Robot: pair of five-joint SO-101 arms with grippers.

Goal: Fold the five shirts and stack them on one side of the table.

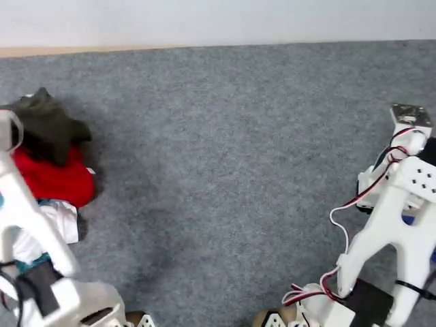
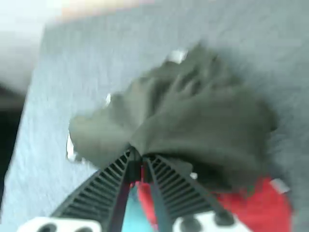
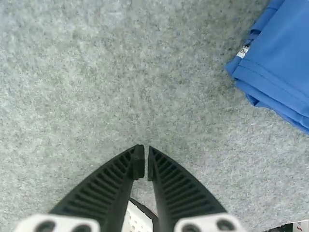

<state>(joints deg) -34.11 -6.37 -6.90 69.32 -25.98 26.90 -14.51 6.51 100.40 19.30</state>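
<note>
A crumpled dark green shirt (image 1: 46, 126) lies on top of a pile at the table's left edge, over a red shirt (image 1: 54, 178), a white one (image 1: 63, 221) and a bit of teal cloth (image 1: 33, 262). In the left wrist view my left gripper (image 2: 137, 166) is shut on the near edge of the dark green shirt (image 2: 193, 121), with the red shirt (image 2: 260, 208) showing beneath. My right gripper (image 3: 141, 162) is shut on nothing, well above the grey carpet. A folded blue shirt (image 3: 282, 67) lies close beside it, apart from the fingers.
Grey carpet (image 1: 225, 157) covers the whole table, with open room across the middle and back. A pale wall runs along the far edge. The left arm (image 1: 30, 218) stands over the pile, and the right arm (image 1: 395, 204) hides most of the blue shirt (image 1: 407, 219).
</note>
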